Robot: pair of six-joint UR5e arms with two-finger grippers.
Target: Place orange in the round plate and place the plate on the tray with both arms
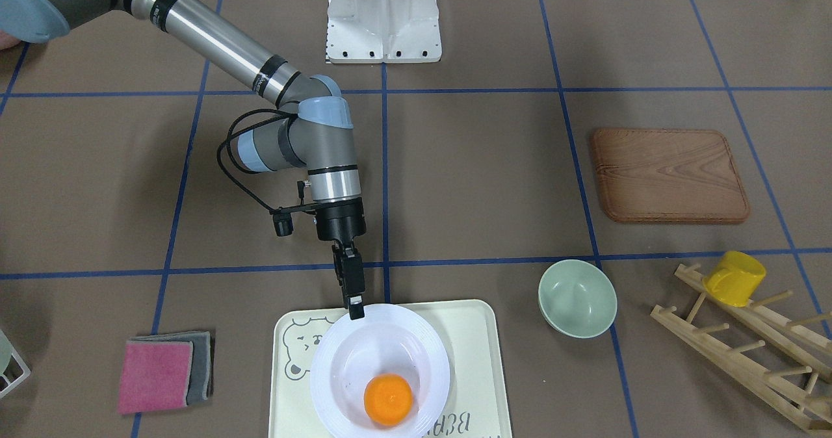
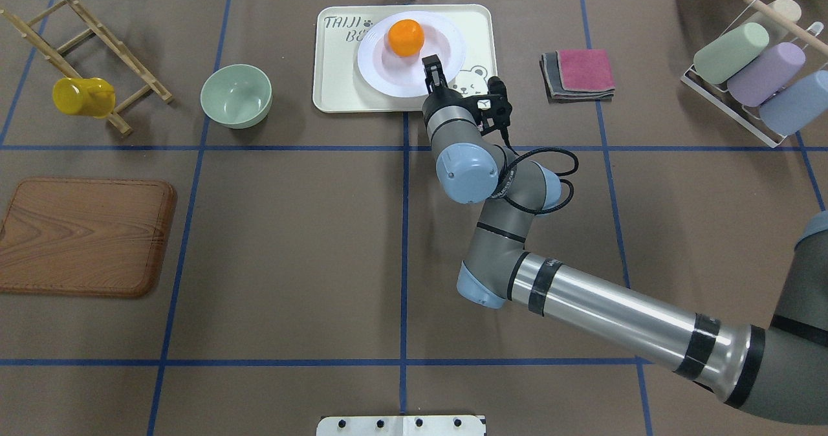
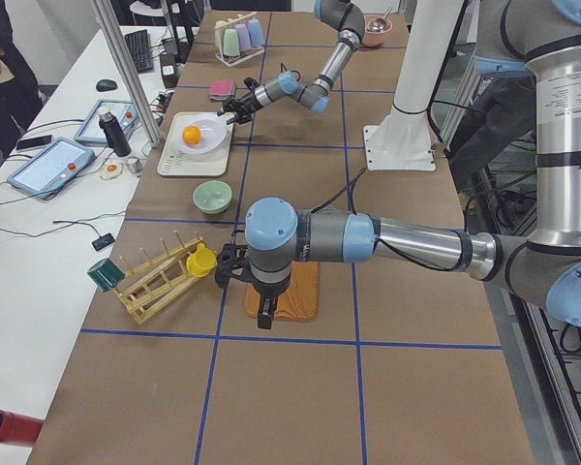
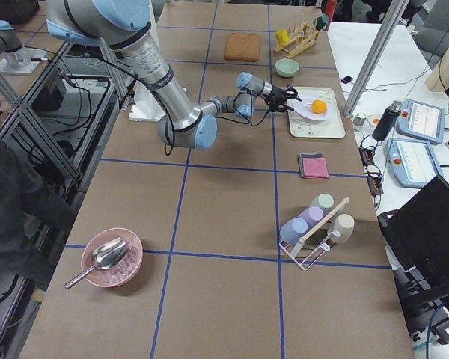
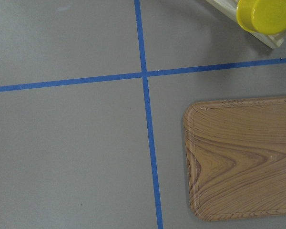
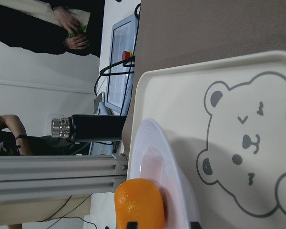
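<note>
The orange (image 1: 388, 399) lies in the sunken centre of the round plate (image 1: 338, 360). The plate is over the cream bear tray (image 1: 474, 347); whether it rests on the tray I cannot tell. My right gripper (image 1: 355, 308) is opening at the plate's rim on the robot's side. The right wrist view shows the plate (image 6: 174, 181) edge-on, with its shadow on the tray (image 6: 181, 95). My left gripper (image 3: 263, 320) shows only in the exterior left view, hanging over the wooden board (image 3: 295, 291), so I cannot tell whether it is open or shut.
A pale-green bowl (image 1: 577, 298) stands beside the tray. Further along are the wooden board (image 1: 669, 175) and a dish rack holding a yellow mug (image 1: 734, 279). Folded cloths (image 1: 162, 373) lie on the tray's other side, with a cup rack (image 2: 750, 67) beyond.
</note>
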